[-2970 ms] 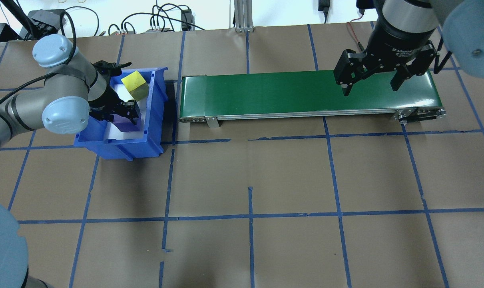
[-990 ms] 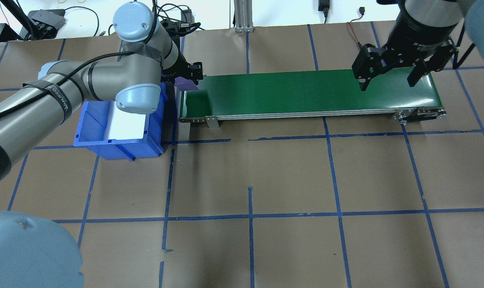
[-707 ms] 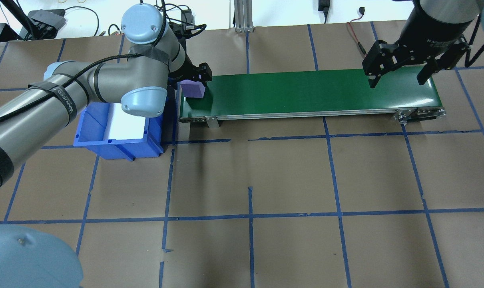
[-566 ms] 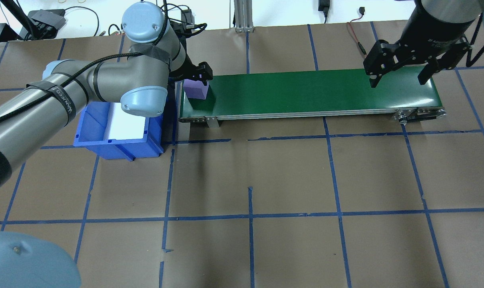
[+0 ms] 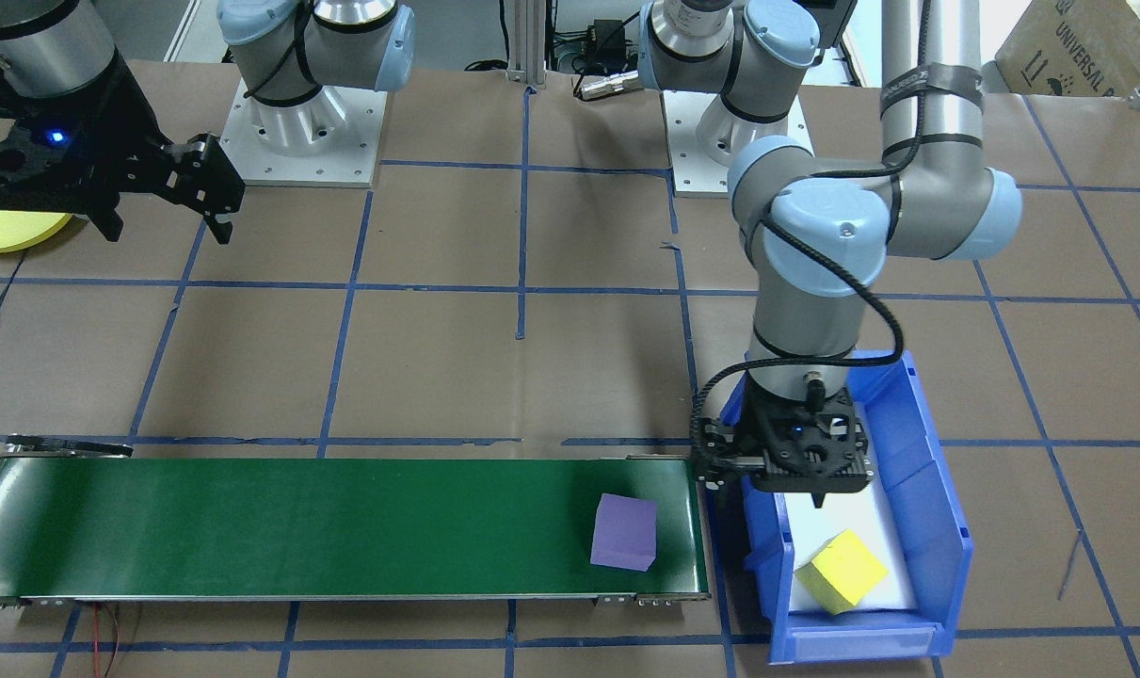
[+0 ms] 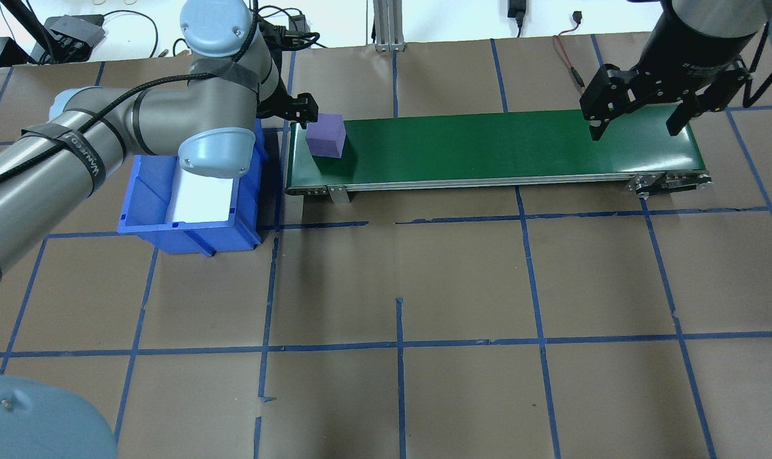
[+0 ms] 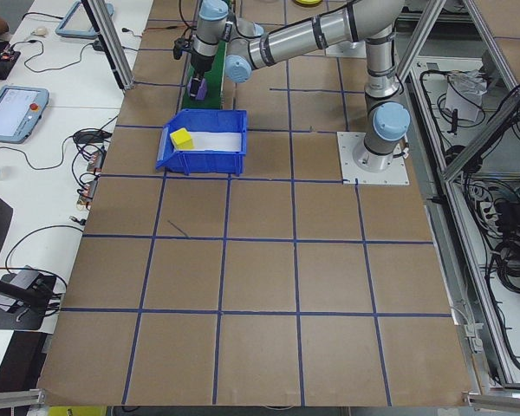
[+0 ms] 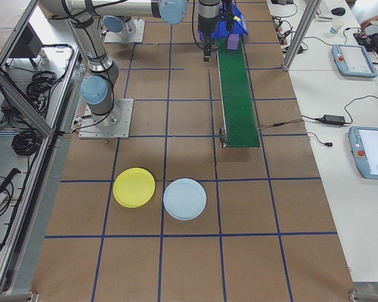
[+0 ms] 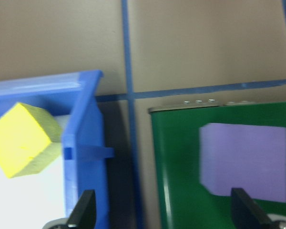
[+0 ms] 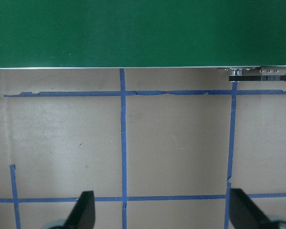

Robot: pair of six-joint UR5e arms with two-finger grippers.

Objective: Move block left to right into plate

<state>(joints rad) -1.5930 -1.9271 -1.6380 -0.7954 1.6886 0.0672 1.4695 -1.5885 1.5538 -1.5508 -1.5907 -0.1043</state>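
Front-facing view: a purple block (image 5: 624, 532) rested free on the green conveyor belt (image 5: 297, 527), at the belt's right end in the lower part of the frame. The left tool (image 5: 794, 476) hung just to the right of the block, over the inner end of the blue bin (image 5: 946, 537) at lower right, with its fingers spread and holding nothing. A yellow block (image 5: 841, 571) lay tilted inside the bin on its white liner.

The right tool (image 5: 160, 212) stood at upper left, well apart from the belt, with its fingers wide apart and nothing between them. Beside it, at the left edge, part of the yellow plate (image 5: 5, 231) showed from behind the tool's black body.

Overhead view: the purple block (image 6: 326, 135) sat at the belt's left end, just beside one of the left tool's fingers (image 6: 308, 108); the right tool (image 6: 637, 121) hovered above the belt's far right end.

Right side view: the yellow plate (image 8: 134, 187) lay on the table in the lower left of centre, next to a light blue plate (image 8: 184, 199), both beyond the belt's near end and both bare of blocks.
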